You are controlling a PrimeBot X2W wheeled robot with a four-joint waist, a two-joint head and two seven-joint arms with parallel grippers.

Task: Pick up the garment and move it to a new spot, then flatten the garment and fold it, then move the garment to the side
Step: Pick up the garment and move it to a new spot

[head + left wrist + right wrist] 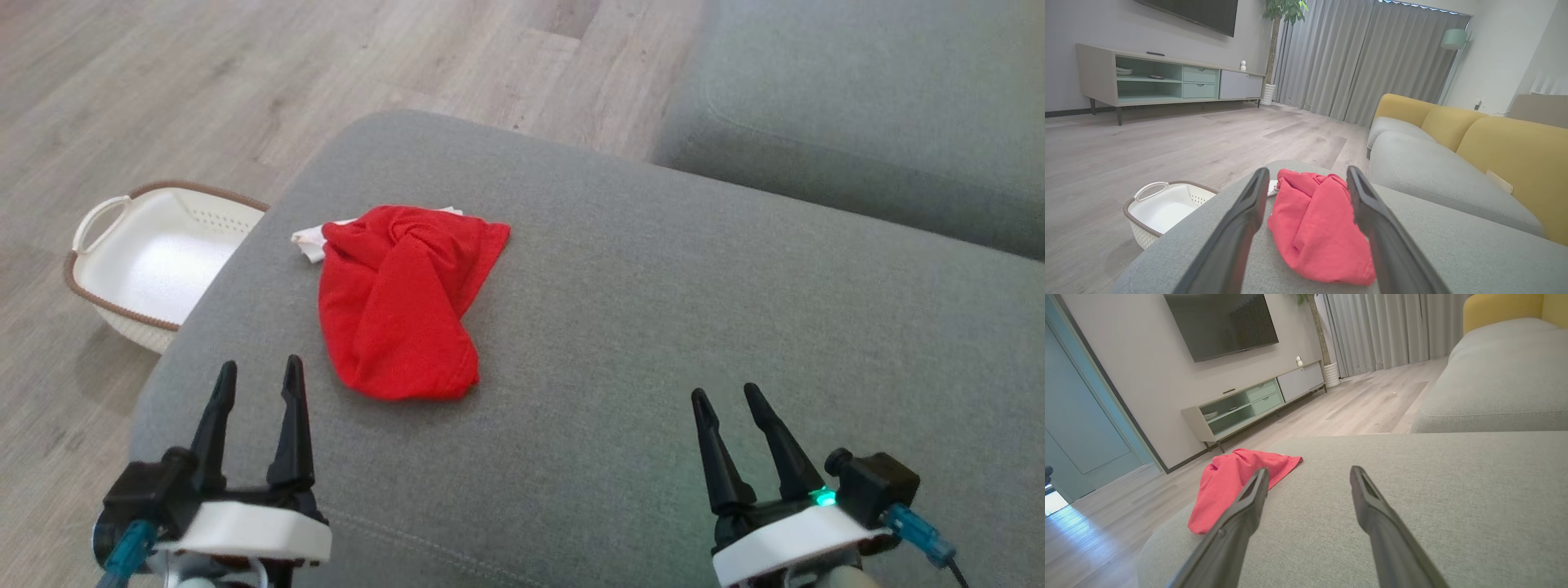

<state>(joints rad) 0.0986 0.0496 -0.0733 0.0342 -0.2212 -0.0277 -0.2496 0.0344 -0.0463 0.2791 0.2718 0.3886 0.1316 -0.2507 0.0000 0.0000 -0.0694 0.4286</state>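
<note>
both are parted and empty, left pincer (260, 365) and right pincer (724, 392); you should grip the garment (400, 302) at its thick middle.

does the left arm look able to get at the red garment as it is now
Probably yes. The left end effector is open, still well above and back from the red garment, which lies bunched on the grey cushion with nothing between them.
</note>
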